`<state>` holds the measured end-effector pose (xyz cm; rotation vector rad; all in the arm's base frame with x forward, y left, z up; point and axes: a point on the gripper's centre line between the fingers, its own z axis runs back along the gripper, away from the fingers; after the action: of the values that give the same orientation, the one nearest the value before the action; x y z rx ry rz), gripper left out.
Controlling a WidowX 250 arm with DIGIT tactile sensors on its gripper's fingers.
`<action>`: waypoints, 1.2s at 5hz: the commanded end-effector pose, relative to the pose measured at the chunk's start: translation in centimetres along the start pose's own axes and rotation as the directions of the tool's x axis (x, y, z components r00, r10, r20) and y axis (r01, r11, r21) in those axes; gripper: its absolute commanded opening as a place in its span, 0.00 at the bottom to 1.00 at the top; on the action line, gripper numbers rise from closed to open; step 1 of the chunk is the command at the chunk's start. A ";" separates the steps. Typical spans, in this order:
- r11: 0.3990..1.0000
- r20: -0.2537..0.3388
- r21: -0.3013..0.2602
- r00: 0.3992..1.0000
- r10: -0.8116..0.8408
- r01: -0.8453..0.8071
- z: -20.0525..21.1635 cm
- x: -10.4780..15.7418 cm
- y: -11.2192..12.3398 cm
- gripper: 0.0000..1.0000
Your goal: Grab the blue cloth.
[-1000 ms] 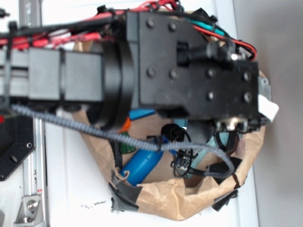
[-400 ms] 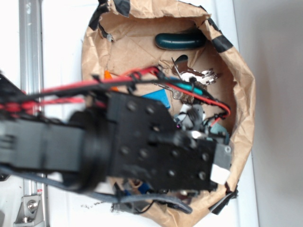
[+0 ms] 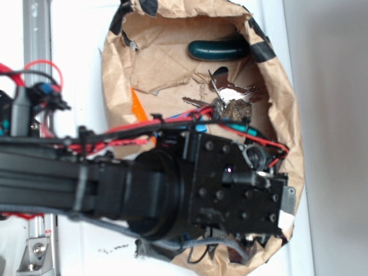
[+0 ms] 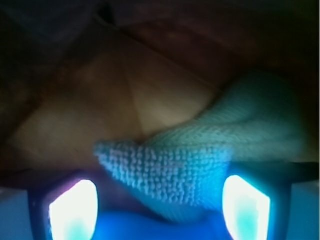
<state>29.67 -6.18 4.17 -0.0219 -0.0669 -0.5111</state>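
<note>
In the wrist view the blue cloth (image 4: 200,150), a fuzzy teal terry cloth, lies crumpled on brown paper, with its looped corner reaching down between my fingers. My gripper (image 4: 159,210) is open. Its two glowing fingertips (image 4: 72,210) stand wide apart, one on each side of the cloth's lower end, and neither presses on it. A bright blue rounded surface (image 4: 165,227) lies just under the cloth at the bottom edge. In the exterior view the black arm and wrist (image 3: 230,195) cover the lower part of the bag and hide both the cloth and the fingers.
A brown paper bag (image 3: 167,52) with black-taped rims holds everything. In its upper part lie a dark teal curved object (image 3: 218,50), metal pieces (image 3: 230,92), a brown lump (image 3: 236,108) and an orange piece (image 3: 138,106). A metal rail (image 3: 37,57) runs along the left.
The arm has moved from the top of the bag down over its lower right part. This has uncovered the upper contents and hidden the blue bottle.
</note>
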 end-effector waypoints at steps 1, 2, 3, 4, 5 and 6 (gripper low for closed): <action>0.992 -0.007 0.089 0.996 0.091 -0.090 0.3 -0.2 2.1 1.00; 0.975 -0.046 0.118 0.979 0.196 -0.190 0.4 -1.2 3.8 0.00; 0.952 -0.047 0.108 0.955 0.292 -0.285 1.2 -2.1 6.1 0.00; 0.941 -0.033 0.128 0.947 0.319 -0.313 2.2 -2.1 7.7 0.00; 0.964 0.039 0.077 0.967 0.251 -0.254 3.4 -2.3 7.7 0.00; 0.985 0.102 0.071 0.983 0.151 -0.158 4.8 -1.8 5.3 1.00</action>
<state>29.91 -0.20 7.07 0.0092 -0.1157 -0.3302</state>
